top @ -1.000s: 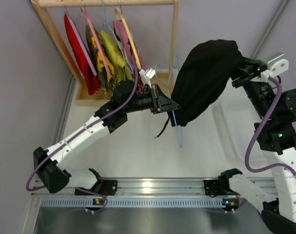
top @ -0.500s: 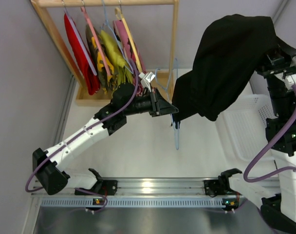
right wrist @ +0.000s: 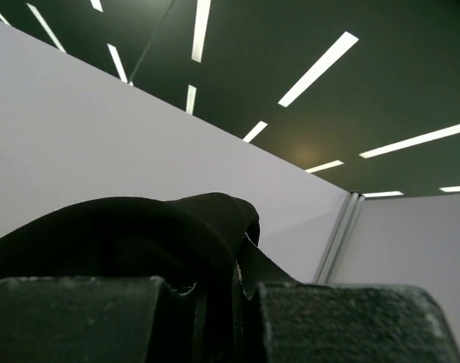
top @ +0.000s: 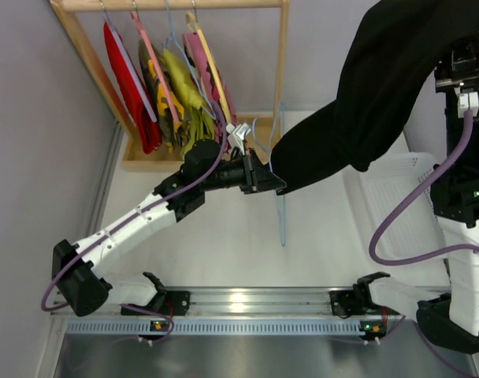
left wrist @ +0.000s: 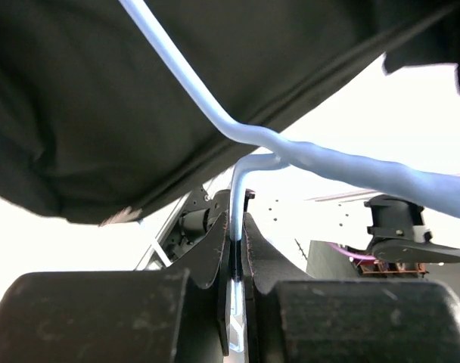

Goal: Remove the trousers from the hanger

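The black trousers (top: 389, 87) hang in the air, stretched from upper right down to a corner beside my left gripper (top: 269, 183). My right gripper (top: 460, 67) is shut on their top edge, high at the right; in the right wrist view the black cloth (right wrist: 139, 234) is pinched between the jaws of that gripper (right wrist: 234, 302). My left gripper (left wrist: 236, 249) is shut on the light blue hanger (left wrist: 306, 155), whose bar hangs down in the top view (top: 281, 216). The black cloth (left wrist: 139, 91) lies just behind the hanger wire. A pink patterned garment (top: 198, 55) hangs on the rack.
A wooden rack (top: 284, 71) at the back holds a red garment (top: 129, 79) and yellow-green garments (top: 180, 90) on hangers. A white basket (top: 397, 213) lies on the table at the right, under the right arm.
My right gripper has risen and moved right, drawing the black trousers up and away from the hanger. The blue hanger now hangs mostly bare. My left gripper has barely moved.
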`<act>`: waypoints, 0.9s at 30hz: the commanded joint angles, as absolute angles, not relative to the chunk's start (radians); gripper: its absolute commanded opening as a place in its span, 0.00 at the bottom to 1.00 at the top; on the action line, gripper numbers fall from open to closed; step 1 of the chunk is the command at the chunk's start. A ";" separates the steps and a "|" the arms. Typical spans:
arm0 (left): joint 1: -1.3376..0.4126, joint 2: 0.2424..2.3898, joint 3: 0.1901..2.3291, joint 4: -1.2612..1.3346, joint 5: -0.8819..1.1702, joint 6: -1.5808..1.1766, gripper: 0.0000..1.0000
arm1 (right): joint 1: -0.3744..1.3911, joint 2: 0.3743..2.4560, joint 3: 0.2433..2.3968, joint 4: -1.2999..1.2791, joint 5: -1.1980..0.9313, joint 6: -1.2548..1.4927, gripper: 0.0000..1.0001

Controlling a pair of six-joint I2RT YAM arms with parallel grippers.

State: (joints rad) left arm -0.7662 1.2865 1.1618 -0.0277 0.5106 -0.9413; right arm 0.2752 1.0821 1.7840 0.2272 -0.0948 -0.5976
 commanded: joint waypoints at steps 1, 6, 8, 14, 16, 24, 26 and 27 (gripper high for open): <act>-0.761 1.244 1.143 0.005 0.500 -0.900 0.00 | 0.264 1.098 1.870 0.382 -0.048 -0.710 0.00; -0.761 1.236 1.071 -0.025 0.494 -0.882 0.00 | 0.249 1.152 1.934 0.380 -0.020 -0.767 0.00; -0.761 1.235 1.055 -0.028 0.489 -0.874 0.00 | 0.238 1.173 1.957 0.393 -0.015 -0.776 0.00; -0.761 1.224 1.026 -0.040 0.491 -0.844 0.00 | 0.157 1.209 2.014 0.400 -0.029 -0.758 0.00; -0.761 1.216 1.022 -0.041 0.492 -0.838 0.00 | 0.131 1.212 2.022 0.403 -0.034 -0.758 0.00; -0.761 1.206 1.034 -0.041 0.494 -0.815 0.00 | -0.045 1.203 1.976 0.417 -0.055 -0.740 0.00; -0.759 1.201 1.040 -0.044 0.495 -0.807 0.00 | -0.096 1.186 1.909 0.428 -0.075 -0.701 0.00; -0.759 1.201 1.045 -0.043 0.497 -0.805 0.00 | -0.154 1.178 1.876 0.443 -0.099 -0.686 0.00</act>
